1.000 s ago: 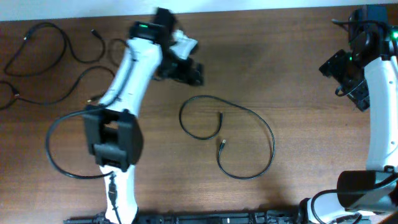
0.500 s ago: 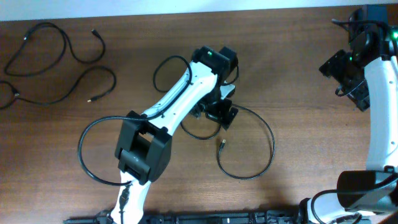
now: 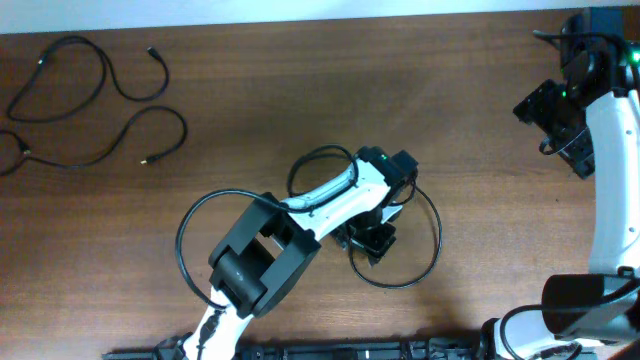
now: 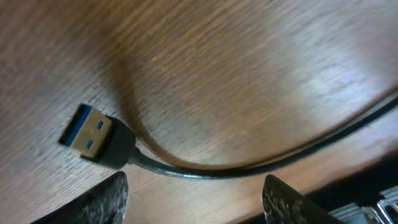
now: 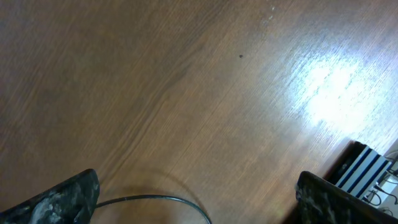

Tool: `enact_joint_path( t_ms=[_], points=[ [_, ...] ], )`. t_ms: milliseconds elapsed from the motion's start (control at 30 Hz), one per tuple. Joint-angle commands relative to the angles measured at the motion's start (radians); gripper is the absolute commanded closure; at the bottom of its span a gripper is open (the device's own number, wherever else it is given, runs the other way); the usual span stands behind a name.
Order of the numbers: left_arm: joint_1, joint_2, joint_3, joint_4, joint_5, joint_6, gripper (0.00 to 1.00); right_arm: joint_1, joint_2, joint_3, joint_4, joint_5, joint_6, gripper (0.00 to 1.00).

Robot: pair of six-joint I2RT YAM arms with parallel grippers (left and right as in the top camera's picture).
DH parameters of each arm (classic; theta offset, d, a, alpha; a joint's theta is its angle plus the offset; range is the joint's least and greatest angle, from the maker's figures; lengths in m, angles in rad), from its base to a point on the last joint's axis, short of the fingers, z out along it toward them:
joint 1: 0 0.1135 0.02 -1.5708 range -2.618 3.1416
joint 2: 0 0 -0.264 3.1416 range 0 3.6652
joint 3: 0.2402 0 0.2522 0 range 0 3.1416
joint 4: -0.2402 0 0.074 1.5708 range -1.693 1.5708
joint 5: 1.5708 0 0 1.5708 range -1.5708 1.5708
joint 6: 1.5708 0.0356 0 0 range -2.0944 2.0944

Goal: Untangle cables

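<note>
One black cable (image 3: 438,235) lies in a wide loop at the table's middle. My left gripper (image 3: 368,240) hangs over its inner part, open and empty. In the left wrist view the cable's USB plug with a blue insert (image 4: 87,134) is tilted up off the wood, and its cord (image 4: 249,167) curves right, just ahead of my open fingers (image 4: 196,205). Two more black cables lie apart at the far left: an upper one (image 3: 108,72) and a lower one (image 3: 100,152). My right gripper (image 3: 550,110) is open and empty at the far right (image 5: 199,202).
The left arm's thick black wire (image 3: 185,250) arcs beside its base. In the right wrist view a thin black wire (image 5: 155,200) arcs between the fingers, and a striped black-and-white object (image 5: 364,171) sits at the lower right. The table's far edge runs along the top.
My left arm has swung from just left of centre to the middle and down over the looped cable. The right arm and the cables have not moved.
</note>
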Motion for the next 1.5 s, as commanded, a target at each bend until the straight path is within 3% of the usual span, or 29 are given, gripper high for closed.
enact_joint_path(
  t_ms=[0,67,200,367,500,567,667,800,900,1100,1367,1433,1467],
  points=[
    [0.001,-0.013,-0.063,0.064,0.007,-0.019,0.47,-0.002,-0.005,0.001,-0.002,0.016,-0.007,0.02],
    [0.002,-0.013,-0.067,0.084,0.003,-0.019,0.62,-0.002,-0.005,0.001,-0.002,0.016,-0.007,0.02],
    [0.002,-0.013,-0.067,0.097,-0.105,-0.019,0.64,-0.002,-0.005,0.001,-0.002,0.016,-0.007,0.02],
    [0.004,-0.013,-0.067,0.134,-0.106,-0.019,0.67,-0.002,-0.005,0.001,-0.002,0.016,-0.007,0.02],
    [0.004,-0.013,-0.067,0.140,-0.106,-0.019,0.94,-0.002,-0.005,0.001,-0.002,0.016,-0.007,0.02],
    [0.004,-0.014,-0.051,0.125,-0.105,-0.019,1.00,-0.002,-0.005,0.001,-0.002,0.016,-0.007,0.02],
    [0.008,-0.014,0.097,0.010,-0.130,-0.019,1.00,-0.002,-0.005,0.001,-0.002,0.016,-0.007,0.02],
    [0.011,-0.014,0.312,-0.066,-0.394,-0.019,1.00,-0.002,-0.005,0.001,-0.002,0.016,-0.007,0.02],
    [0.045,-0.014,0.314,-0.008,-0.559,-0.159,1.00,-0.002,-0.005,0.001,-0.002,0.016,-0.007,0.02],
    [0.178,-0.013,0.312,0.115,-0.565,-0.192,1.00,-0.002,-0.005,0.001,-0.002,0.016,-0.007,0.02],
    [0.271,-0.012,0.311,0.169,-0.583,-0.192,0.89,-0.002,-0.005,0.001,-0.002,0.016,-0.007,0.02],
    [0.282,-0.012,0.311,0.182,-0.583,-0.192,0.71,-0.002,-0.005,0.001,-0.002,0.016,-0.007,0.01],
    [0.282,-0.012,0.311,0.186,-0.582,-0.192,0.58,-0.002,-0.005,0.001,-0.002,0.016,-0.007,0.02]
  ],
)
